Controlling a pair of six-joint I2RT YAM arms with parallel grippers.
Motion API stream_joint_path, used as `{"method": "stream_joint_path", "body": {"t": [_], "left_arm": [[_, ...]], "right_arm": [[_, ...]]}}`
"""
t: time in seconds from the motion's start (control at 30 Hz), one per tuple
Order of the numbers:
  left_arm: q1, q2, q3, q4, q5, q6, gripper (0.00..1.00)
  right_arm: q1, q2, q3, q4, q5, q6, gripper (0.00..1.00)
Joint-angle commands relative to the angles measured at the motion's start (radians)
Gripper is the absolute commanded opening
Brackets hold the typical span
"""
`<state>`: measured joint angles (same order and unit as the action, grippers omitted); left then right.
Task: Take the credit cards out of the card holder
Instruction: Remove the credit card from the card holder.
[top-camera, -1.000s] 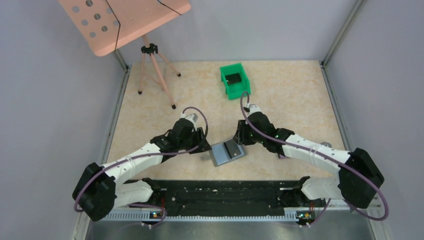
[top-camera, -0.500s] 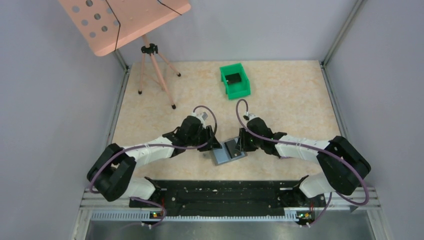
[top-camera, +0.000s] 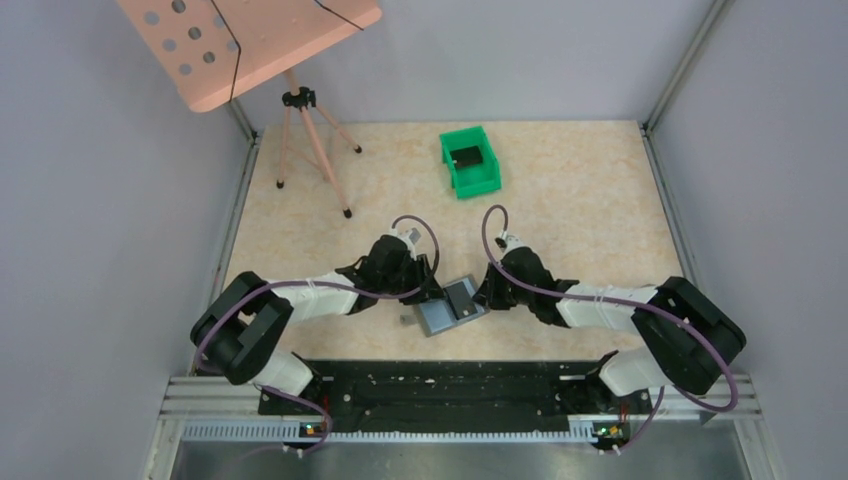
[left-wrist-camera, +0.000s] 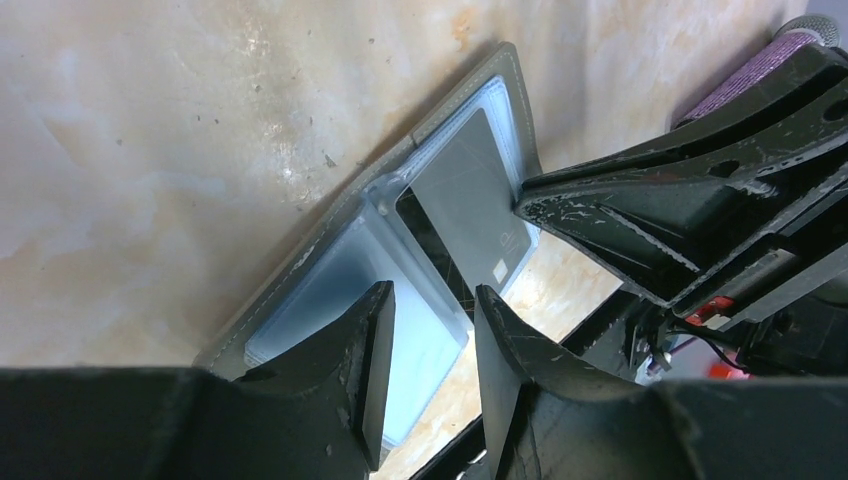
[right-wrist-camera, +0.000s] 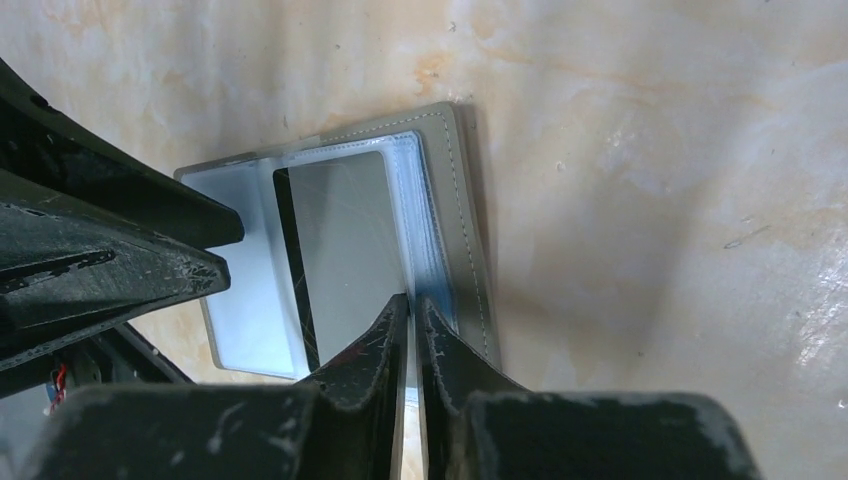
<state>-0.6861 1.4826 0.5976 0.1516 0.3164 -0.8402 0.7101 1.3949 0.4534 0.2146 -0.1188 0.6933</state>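
The grey card holder (top-camera: 447, 309) lies open on the table between my two grippers. It shows a light blue inner panel (left-wrist-camera: 330, 295) and a grey card (left-wrist-camera: 468, 205) with a black stripe in a clear pocket. My left gripper (left-wrist-camera: 432, 372) is open, its fingers standing over the blue panel's near edge. It sits at the holder's left side in the top view (top-camera: 430, 291). My right gripper (right-wrist-camera: 413, 345) is pinched shut at the grey card's (right-wrist-camera: 350, 235) edge, beside the holder's stitched rim (right-wrist-camera: 462, 225). It sits at the holder's right side in the top view (top-camera: 482, 296).
A green bin (top-camera: 470, 162) with a dark item inside stands at the back. A pink perforated stand on a tripod (top-camera: 300, 110) stands at the back left. A black rail (top-camera: 440, 385) runs along the front edge. Walls close in both sides.
Both grippers have come down and closed in on the card holder from either side. The holder has shifted slightly and turned a little.
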Motion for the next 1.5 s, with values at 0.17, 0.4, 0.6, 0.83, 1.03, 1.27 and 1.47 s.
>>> {"method": "stream_joint_path", "body": {"t": [0.17, 0.4, 0.6, 0.83, 1.03, 1.27, 1.47], "left_arm": [[-0.021, -0.007, -0.054, 0.092, -0.033, -0.009, 0.41], [-0.029, 0.014, -0.09, 0.205, -0.007, -0.026, 0.4], [-0.033, 0.048, -0.089, 0.241, -0.002, -0.035, 0.37], [-0.042, 0.077, -0.087, 0.267, -0.014, -0.047, 0.36], [-0.048, 0.094, -0.088, 0.305, 0.0, -0.062, 0.35], [-0.052, 0.088, -0.08, 0.309, 0.03, -0.075, 0.19], [-0.052, 0.062, -0.077, 0.29, 0.027, -0.093, 0.06]], "right_arm": [[0.008, -0.027, -0.051, -0.045, -0.004, 0.059, 0.0], [0.02, -0.041, -0.066, -0.043, 0.01, 0.085, 0.0], [0.039, -0.024, -0.069, -0.029, 0.014, 0.101, 0.0], [0.046, -0.019, -0.075, -0.016, 0.016, 0.11, 0.0], [0.046, -0.017, -0.078, -0.014, 0.019, 0.11, 0.0], [0.046, -0.017, -0.077, -0.019, 0.023, 0.109, 0.0], [0.046, -0.016, -0.075, -0.022, 0.031, 0.119, 0.0]]}}
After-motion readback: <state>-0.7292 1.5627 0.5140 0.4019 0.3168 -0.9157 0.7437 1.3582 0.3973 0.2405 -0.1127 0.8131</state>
